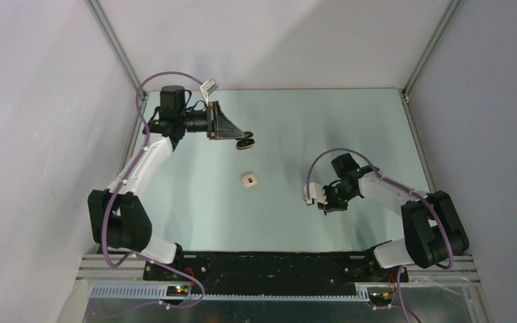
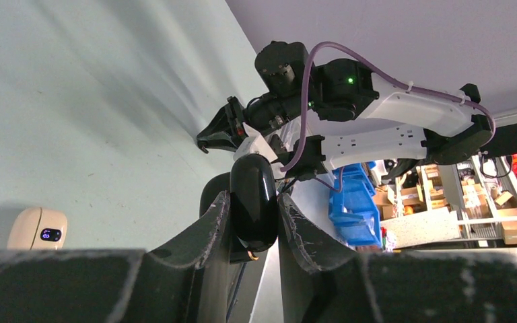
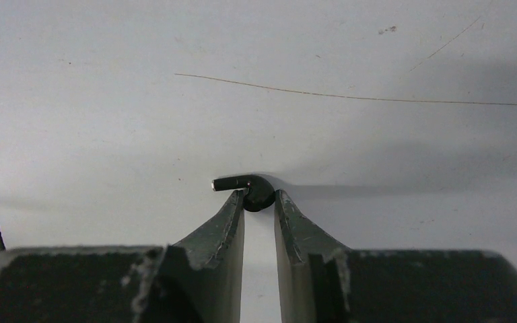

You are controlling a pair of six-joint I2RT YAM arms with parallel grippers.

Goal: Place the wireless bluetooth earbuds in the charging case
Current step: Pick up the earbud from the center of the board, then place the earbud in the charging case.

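Observation:
My left gripper [image 1: 245,139] is raised at the far left of the table and is shut on a glossy black pebble-like charging case [image 2: 254,198], pinched between both fingers [image 2: 209,225]. My right gripper [image 1: 326,206] is low over the table at the right. Its jaws are closed on the round head of a tiny black earbud [image 3: 250,188], and the bud's stem sticks out to the left. The earbud is too small to make out in the top view. A second earbud is not in view.
A small beige case [image 1: 250,180] with a lit display lies on the table between the two arms. It also shows in the left wrist view [image 2: 37,229]. The right arm [image 2: 384,114] shows in the left wrist view. Grey walls enclose the table on three sides.

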